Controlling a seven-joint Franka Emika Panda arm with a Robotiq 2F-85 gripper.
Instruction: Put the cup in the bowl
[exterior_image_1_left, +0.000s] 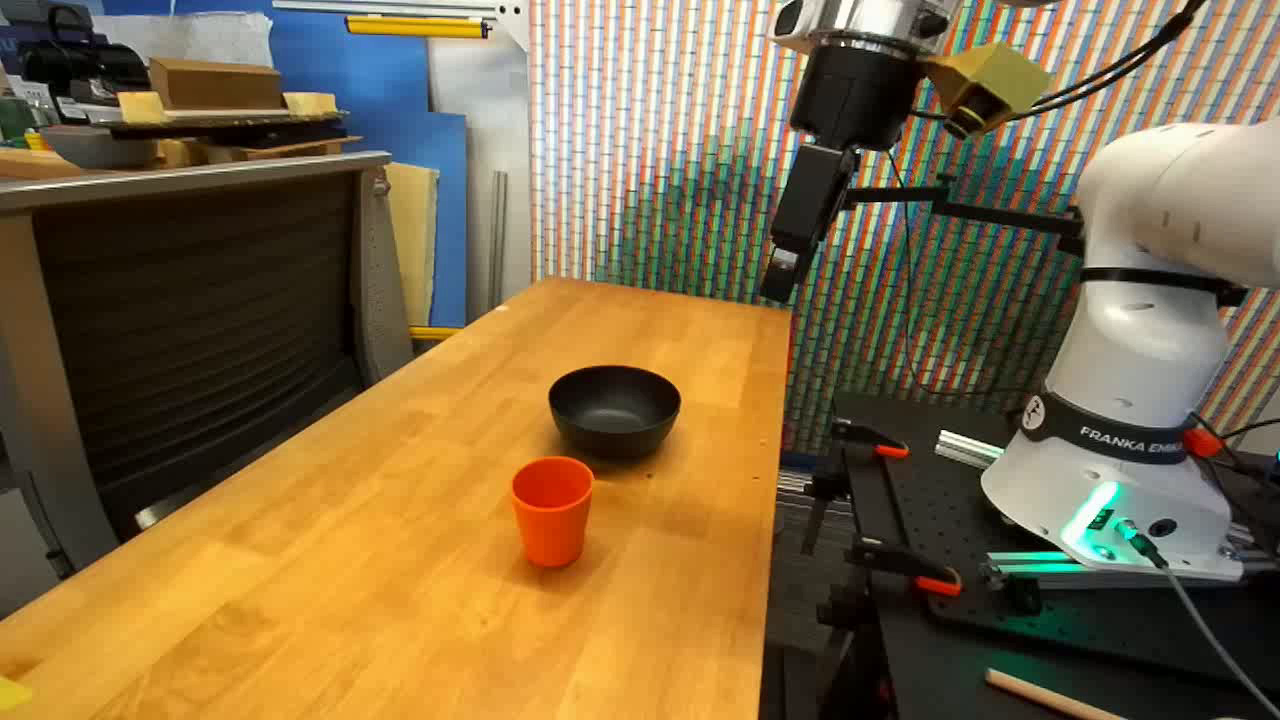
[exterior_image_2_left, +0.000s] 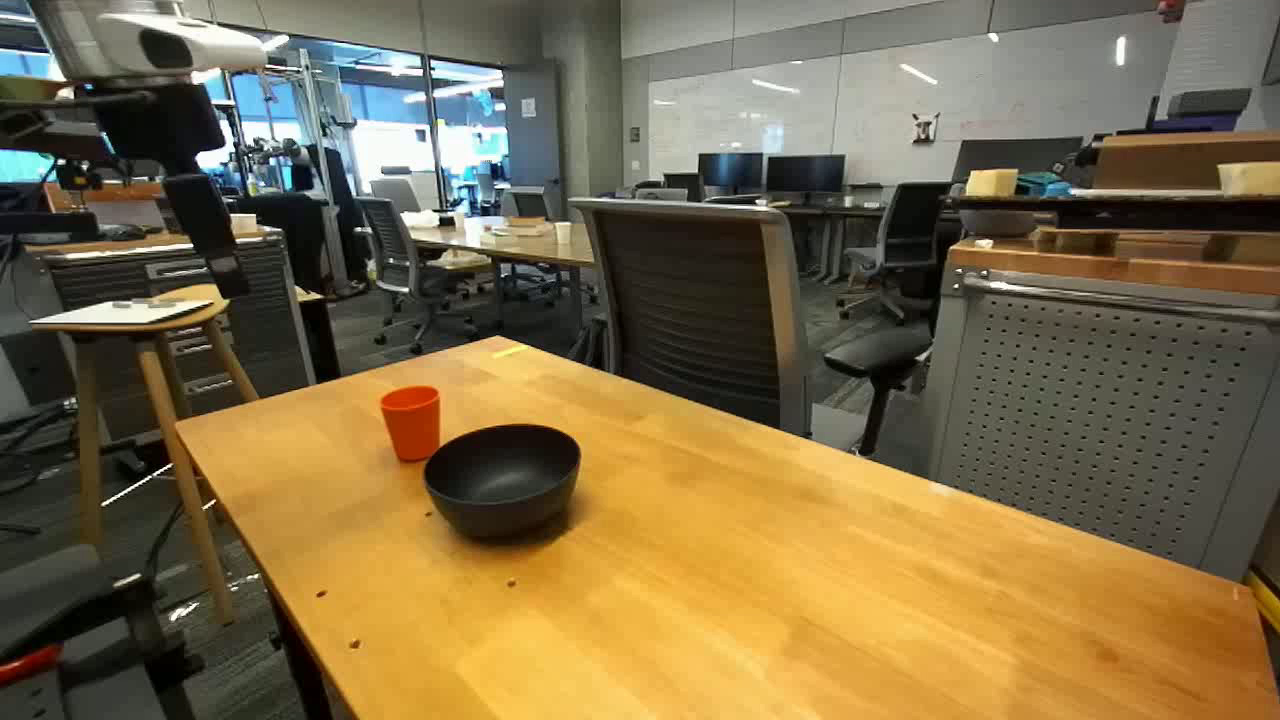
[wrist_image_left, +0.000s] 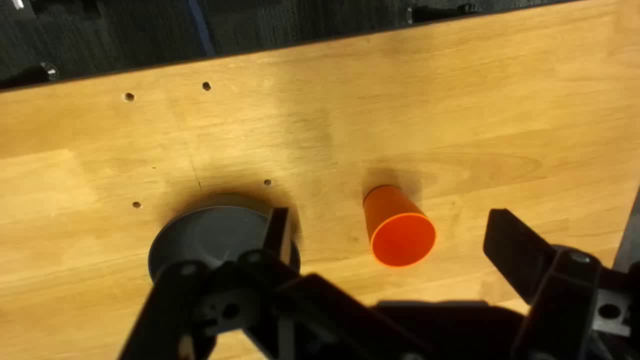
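Note:
The orange-red cup stands upright on the wooden table, in both exterior views (exterior_image_1_left: 553, 515) (exterior_image_2_left: 411, 425) and in the wrist view (wrist_image_left: 402, 241). The black bowl sits close beside it and is empty, in both exterior views (exterior_image_1_left: 613, 412) (exterior_image_2_left: 502, 482); in the wrist view the bowl (wrist_image_left: 200, 237) is partly hidden by a finger. My gripper is high above the table, in both exterior views (exterior_image_1_left: 780, 275) (exterior_image_2_left: 230, 275). In the wrist view its fingers (wrist_image_left: 391, 212) are wide apart and hold nothing; the cup shows between them, well below.
The wooden table (exterior_image_1_left: 350, 560) carries the cup and bowl and has small screw holes near one edge. A grey chair (exterior_image_1_left: 200, 270) stands along its long side, also in an exterior view (exterior_image_2_left: 695, 310). The robot base (exterior_image_1_left: 1110, 440) stands opposite. A wooden stool (exterior_image_2_left: 160, 320) stands beyond a table corner.

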